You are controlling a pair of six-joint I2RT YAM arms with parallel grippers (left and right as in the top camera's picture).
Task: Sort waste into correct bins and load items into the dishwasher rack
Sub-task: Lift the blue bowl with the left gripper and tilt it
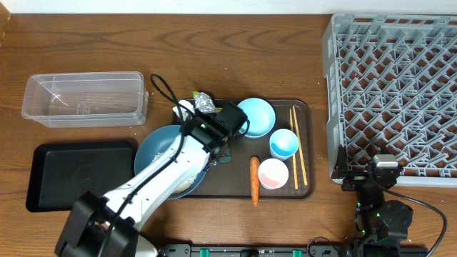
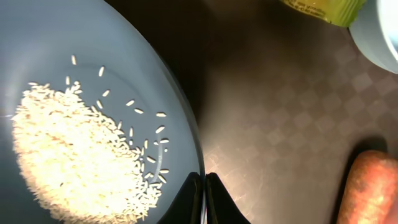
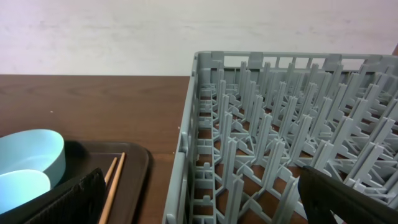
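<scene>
At the far left of the worktop (image 1: 235, 57) sit the clear tub (image 1: 86, 98) and, nearer me, the black tray (image 1: 78, 175). Next comes the dark-blue bowl (image 1: 161, 146) on the brown tray (image 1: 303, 189), with a heap of rice (image 2: 74, 155) inside. My left pincer (image 2: 204, 196) is closed tight, its tips pinching the bowl's right rim. Behind my arm lie the tissue (image 1: 186, 108) and foil (image 1: 206, 103); the snack packet (image 2: 323, 9) peeks in at my wrist view's top edge. Further right are the light-blue bowl (image 1: 255, 116), the carrot (image 1: 254, 180), the blue-lined cup (image 1: 283, 143), the pink-lined cup (image 1: 273, 173) and the chopsticks (image 1: 298, 146). My right pincer (image 3: 205, 199) is spread wide, holding nothing, at the near left corner of the grey rack (image 1: 400, 93).
</scene>
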